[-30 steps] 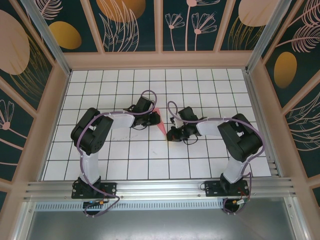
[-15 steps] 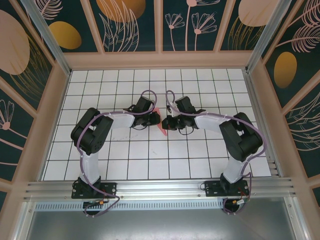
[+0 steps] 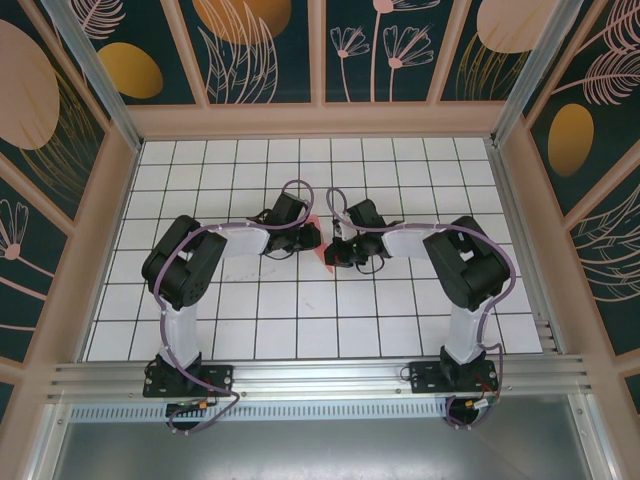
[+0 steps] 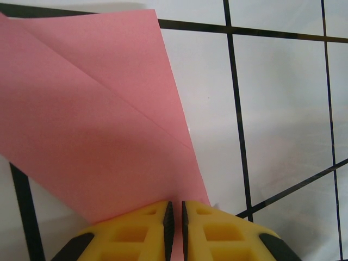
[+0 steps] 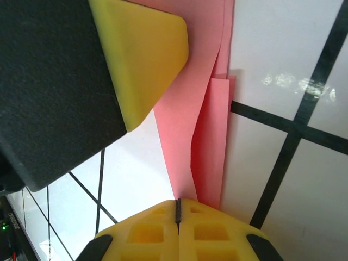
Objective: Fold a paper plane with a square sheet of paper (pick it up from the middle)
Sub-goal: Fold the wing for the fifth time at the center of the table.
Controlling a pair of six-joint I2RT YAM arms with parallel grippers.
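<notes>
Right hand [image 5: 177, 202] has swung left to pinch the paper plane [image 4: 98, 136] that the left hand [image 4: 175, 204] holds down.

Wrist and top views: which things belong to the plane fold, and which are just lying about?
Belongs to the job:
- pink paper, partly folded
- left end effector, slightly open, on the paper
- right end effector, shut, at the paper's edge

Just there (all fixtures):
- white grid table
- patterned walls
- metal rail
</notes>
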